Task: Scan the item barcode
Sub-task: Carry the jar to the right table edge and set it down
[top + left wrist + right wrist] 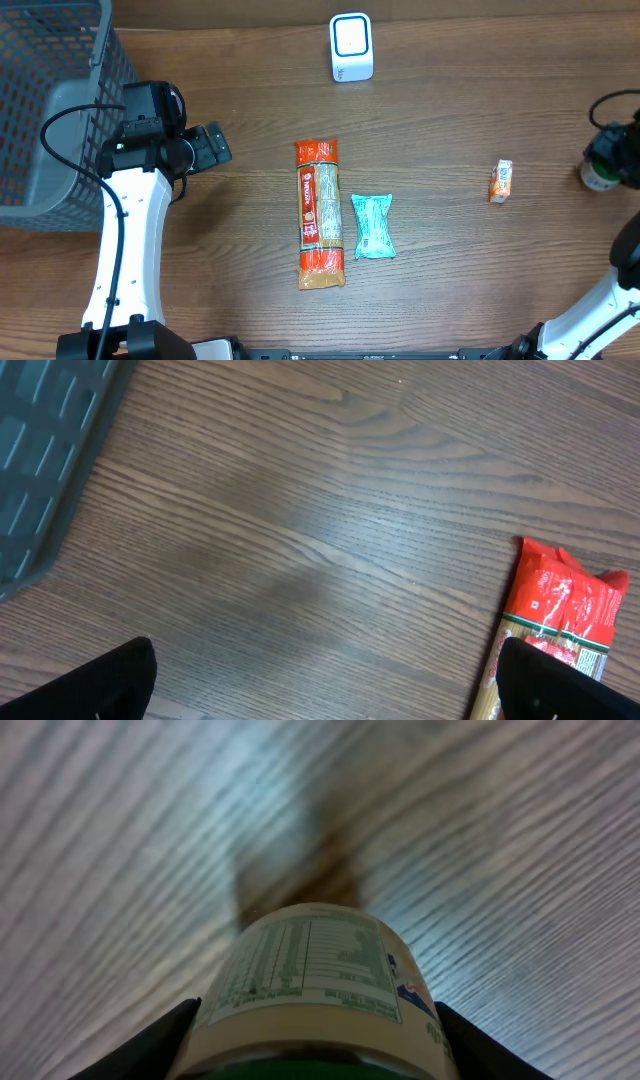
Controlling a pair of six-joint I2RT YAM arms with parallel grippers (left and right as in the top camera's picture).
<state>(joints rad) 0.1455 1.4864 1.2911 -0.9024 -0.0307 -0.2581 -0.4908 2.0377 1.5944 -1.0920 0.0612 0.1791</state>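
At far left, a grey plastic mesh basket (40, 90) on the brown wood-grain table (450, 100). Just right of it, the black left gripper (212, 146), jaws spread wide apart and holding nothing, hovering over bare wood. In the left wrist view, aimed toward one end of a long red-and-orange packet of spaghetti (320, 213).

Near the table's middle, that packet lying lengthwise. Just beside its lower right flank, a small teal plastic pouch (372, 226). Farther back and slightly right, a white box-shaped barcode scanner (351, 47) with a blue-rimmed window, well apart from everything else.

Farther right, a small orange carton (501, 181), alone.

At the far right edge, the right gripper (318, 1055), clamped on a round bottle with a pale printed label (310, 965) and a green band at its near end. Black fingers (140, 1045) pressed against both its sides. Printed table on the label facing the wrist camera. Bottle well apart from the scanner; lifted or standing on the wood, cannot tell.
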